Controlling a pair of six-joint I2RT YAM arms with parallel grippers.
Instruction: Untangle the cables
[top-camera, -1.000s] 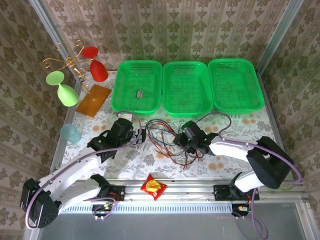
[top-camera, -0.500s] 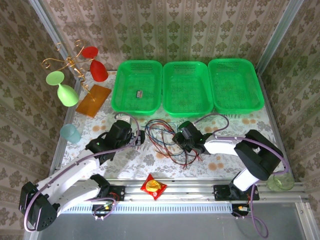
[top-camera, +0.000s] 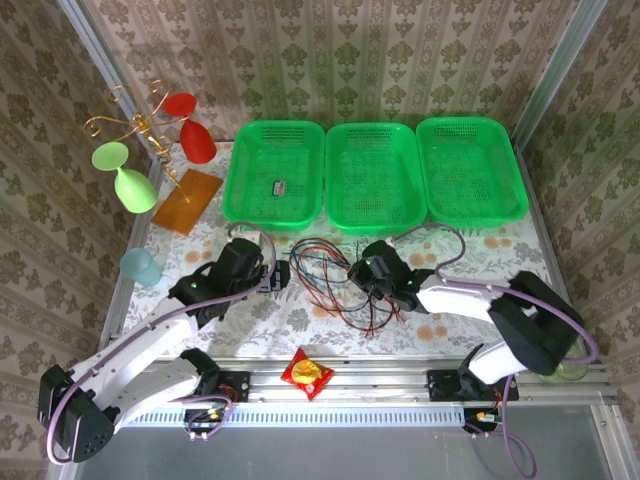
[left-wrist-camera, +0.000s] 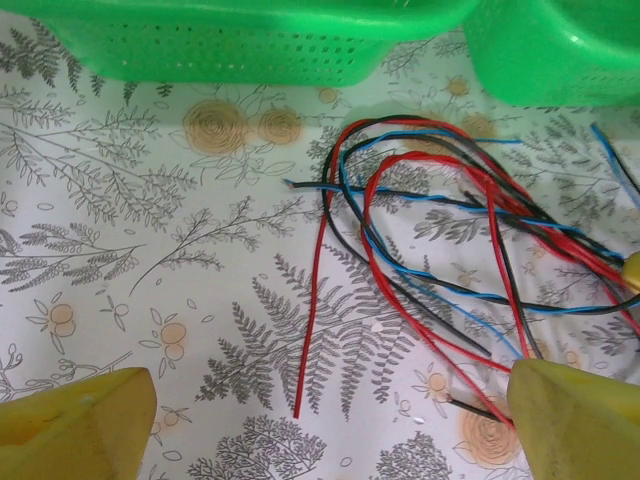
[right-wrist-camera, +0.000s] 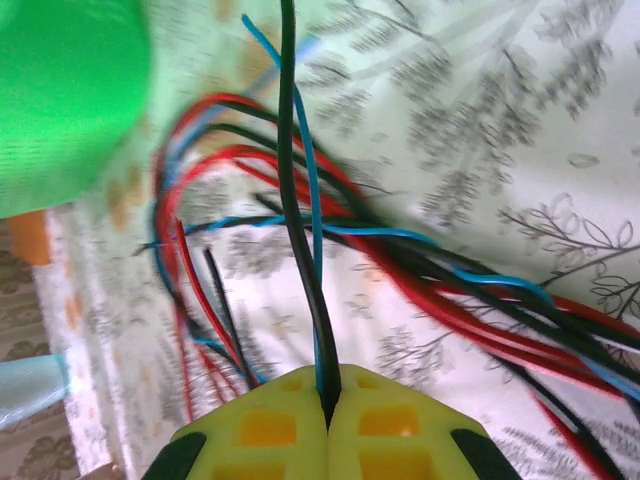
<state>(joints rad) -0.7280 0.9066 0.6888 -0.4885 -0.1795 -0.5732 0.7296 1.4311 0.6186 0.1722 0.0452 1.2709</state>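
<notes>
The right elbow (top-camera: 540, 325) is swinging back outward since half a second ago.
The right gripper (right-wrist-camera: 326, 405) is pinching one black and one blue of the cables (top-camera: 328, 280), which are sprawling 11-to-5 between both grippers, at 3 o'clock of the left gripper (left-wrist-camera: 325, 425), its jaws spread wide.

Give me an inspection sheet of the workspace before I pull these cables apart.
Surface: table under a fern-print cloth.
Job's things: cables, red, black and blue, tangled in one heap between the grippers.
Clutter: three green baskets, the left one holding a small dark object; snack packet; orange tray; blue cup; gold stand with red and green glasses.
Grippers: left gripper open, facing the heap; right gripper shut on black and blue strands.
Cables: purple-grey arm cords loop near the right arm.
Surroundings: wallpapered walls; metal rail at the near edge.
</notes>
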